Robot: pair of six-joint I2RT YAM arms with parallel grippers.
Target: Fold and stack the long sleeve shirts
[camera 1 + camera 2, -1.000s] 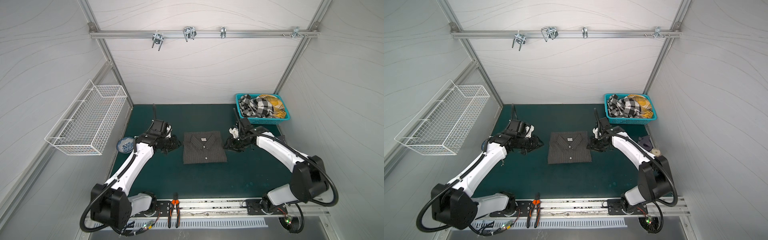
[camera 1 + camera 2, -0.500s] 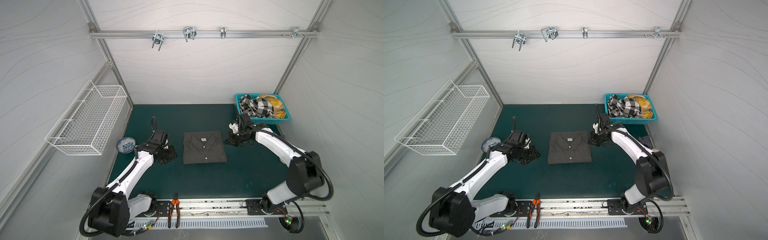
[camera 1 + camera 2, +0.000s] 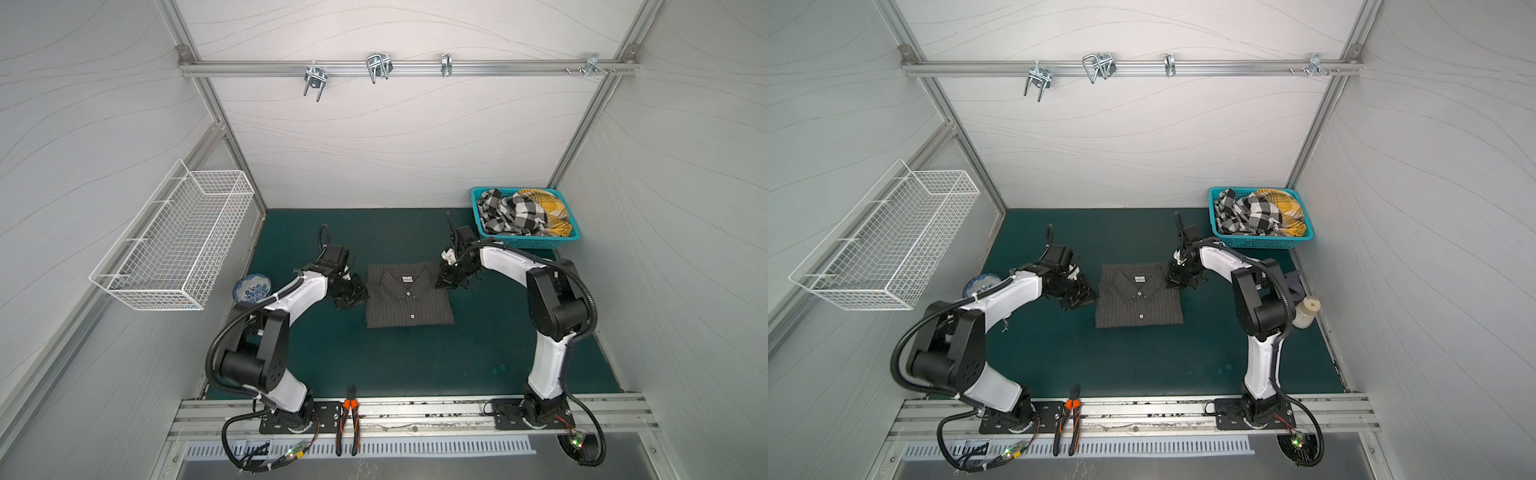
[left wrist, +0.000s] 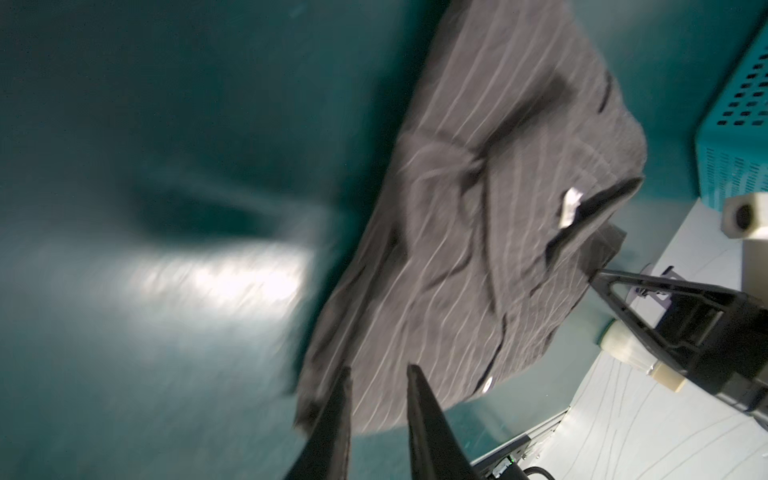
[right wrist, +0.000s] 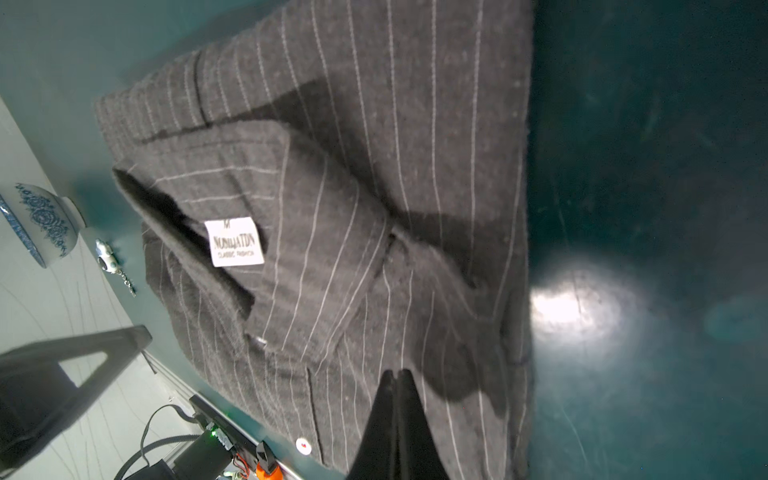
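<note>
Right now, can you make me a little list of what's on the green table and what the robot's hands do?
shirt: dark pinstriped, folded, flat mid-table
left hand: slightly open, by the shirt's edge
right hand: shut, over the shirt's corner
basket: teal, back corner, checked clothes inside
bowl: blue-and-white, table's left edge
pliers: orange-handled, on front rail

Front mat (image 3: 415,361): bare and wide between the folded shirt (image 3: 409,305) and the rail.
Back right: teal basket (image 3: 528,242) fills the corner (heaped with cloth).
Left edge: bowl (image 3: 252,287) narrows it.
Rail: pliers (image 3: 351,401) lie across.
</note>
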